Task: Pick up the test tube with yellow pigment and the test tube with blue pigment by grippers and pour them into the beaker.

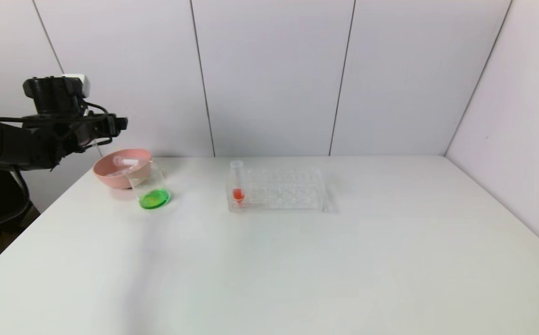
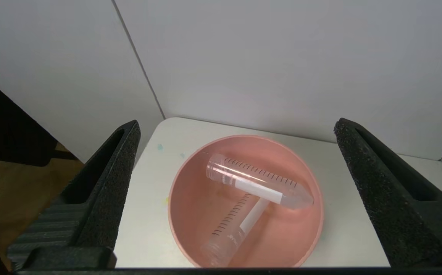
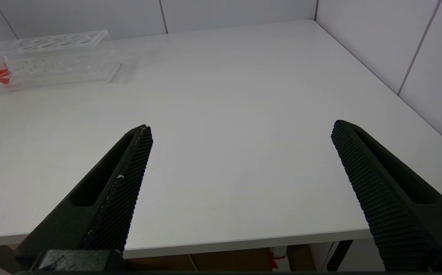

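Judging from the head view, the pouring looks done: the beaker (image 1: 151, 188) stands just in front of the pink bowl (image 1: 121, 168), touching or nearly so, and holds a shallow layer of green liquid, as yellow and blue mixed would give. The left gripper (image 1: 111, 125) hangs above the bowl at the table's (image 1: 297, 260) far left corner, close to the wall. Right of the beaker, well apart, a clear tube rack (image 1: 279, 190) keeps one tube with red-orange liquid (image 1: 237, 184) in its left end. Most of the table is bare; the right arm is out of this view.

From the left wrist view, the left gripper (image 2: 236, 130) has its fingers spread wide with nothing between them, directly over the bowl (image 2: 190, 183). Two empty graduated tubes (image 2: 257, 185) lie crossed inside it; which one held yellow and which blue cannot be told. The table edge runs close beside the bowl, so any retreat should go up and out to the left.

From the right wrist view, the right gripper (image 3: 240, 130) hovers over bare table near the front edge, fingers apart and empty, the rack (image 3: 53, 57) well away. What remains, I judge, is only to draw both arms back.
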